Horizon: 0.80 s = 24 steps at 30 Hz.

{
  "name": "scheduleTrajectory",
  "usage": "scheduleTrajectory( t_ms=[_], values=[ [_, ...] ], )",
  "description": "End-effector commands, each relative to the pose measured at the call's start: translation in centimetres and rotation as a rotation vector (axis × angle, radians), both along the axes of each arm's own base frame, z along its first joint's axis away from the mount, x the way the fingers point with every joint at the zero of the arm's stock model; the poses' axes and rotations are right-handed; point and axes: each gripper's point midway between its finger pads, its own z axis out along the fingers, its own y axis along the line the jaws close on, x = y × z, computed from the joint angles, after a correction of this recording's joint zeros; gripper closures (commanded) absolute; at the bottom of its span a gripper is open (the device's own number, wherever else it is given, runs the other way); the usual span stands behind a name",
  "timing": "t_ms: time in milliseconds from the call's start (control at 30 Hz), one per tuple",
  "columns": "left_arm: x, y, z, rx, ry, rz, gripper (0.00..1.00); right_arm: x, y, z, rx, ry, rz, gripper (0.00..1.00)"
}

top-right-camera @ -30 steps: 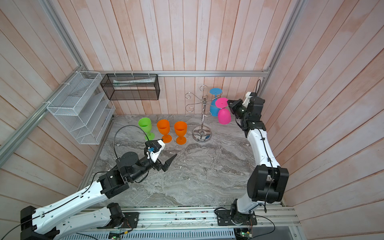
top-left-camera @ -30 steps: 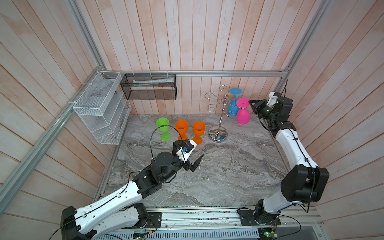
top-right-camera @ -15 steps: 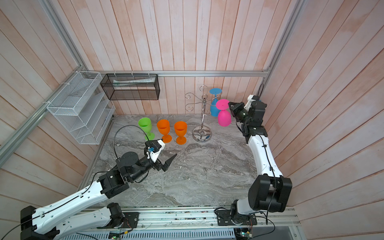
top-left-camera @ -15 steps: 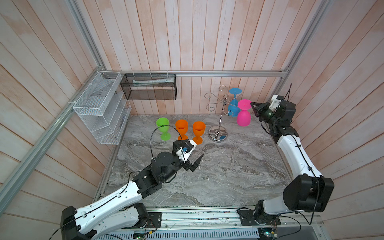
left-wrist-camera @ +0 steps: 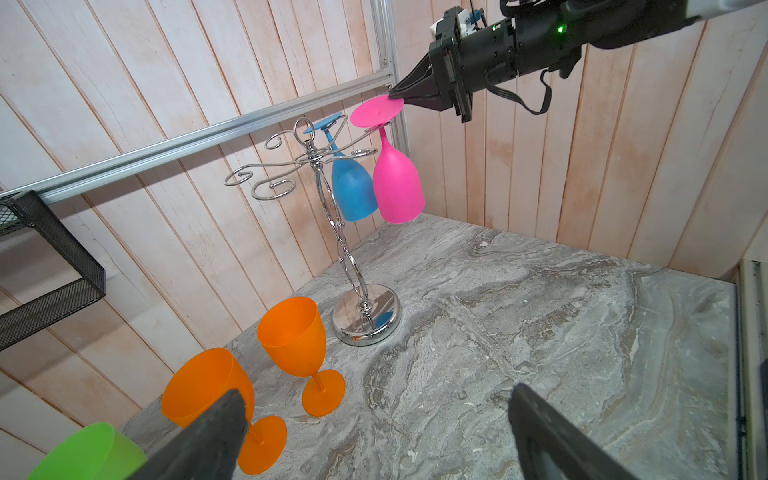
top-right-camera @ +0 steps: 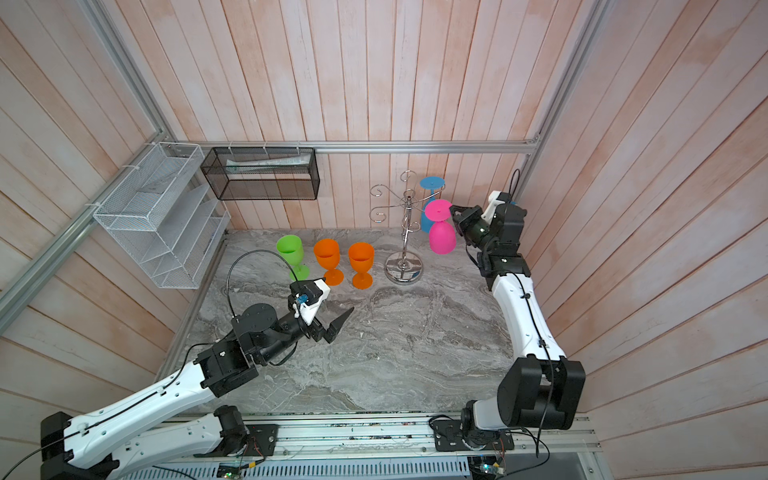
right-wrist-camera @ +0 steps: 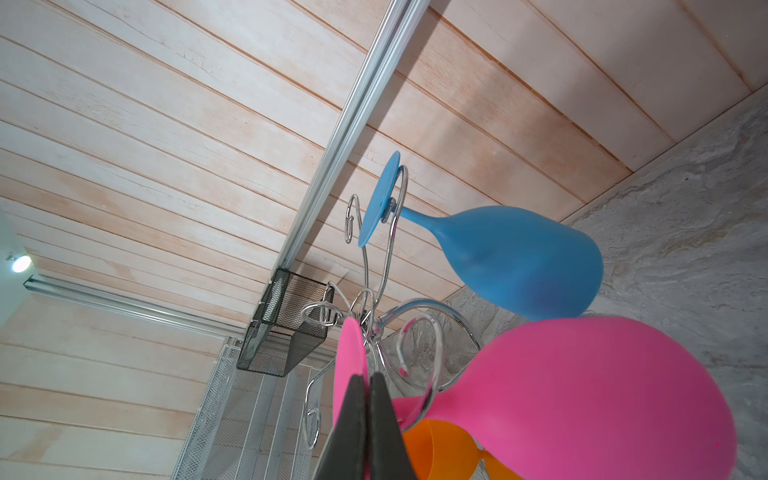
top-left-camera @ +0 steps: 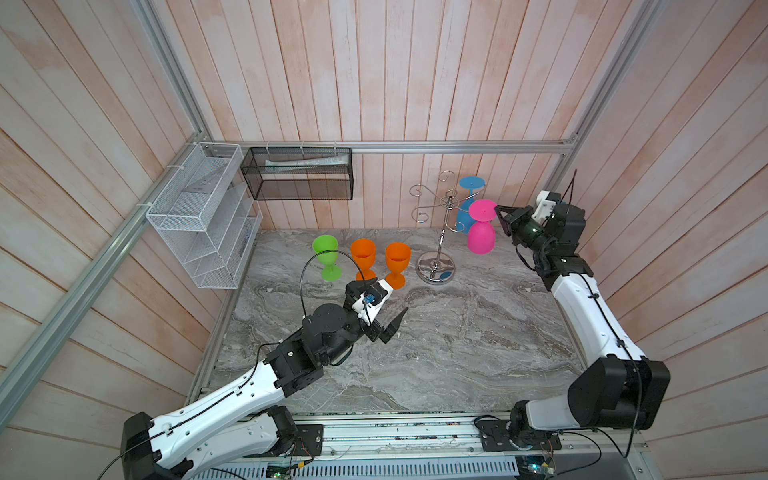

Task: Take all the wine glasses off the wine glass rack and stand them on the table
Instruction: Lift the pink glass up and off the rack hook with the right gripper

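**Right hand clamped on pink glass foot; glass hangs on rack**

1. Rack position. The wine glass rack [top-left-camera: 435, 269] stands upright on its round mirrored base at the back of the surface [top-left-camera: 457, 345], right of centre in both top views.

2. Task item. The pink wine glass [top-left-camera: 481, 237] hangs bowl-down from a curled arm on the rack's right side. Its flat foot lies on top of the wire and its stem passes down through the loop. A blue wine glass [left-wrist-camera: 353, 187] hangs the same way from the neighbouring arm, just behind the pink one. Whether the two bowls touch cannot be told.

3. Right hand [left-wrist-camera: 392, 94]. It is raised level with the rack's top, with its jaws drawn together. The fingertips meet the outer rim of the pink foot. In the right wrist view the rim appears to be pinched between them, though the depth of the bite is unclear.

4. Left hand [top-left-camera: 387, 326]. It hovers high over the middle of the surface with its jaws spread wide, gripping nothing.

5. Other items. Two orange glasses [top-left-camera: 363, 254] and a green glass [top-left-camera: 325, 249] stand upright in a row to the left of the rack.
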Motion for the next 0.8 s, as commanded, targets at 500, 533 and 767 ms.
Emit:
scheduleTrajectory(
  t_ms=[500,533,767],
  values=[
    [-0.1,0.6,0.3,-0.007,-0.014,0.019,0.00,2.6,1.7,1.9,-0.025,-0.048,-0.004,1.00],
    [-0.1,0.5,0.2,-0.006,-0.014,0.017,0.00,2.8,1.7,2.1,-0.027,-0.050,-0.006,1.00],
    [0.0,0.5,0.1,0.000,-0.012,0.020,0.00,4.1,1.5,2.4,-0.037,-0.047,-0.015,1.00]
  ],
)
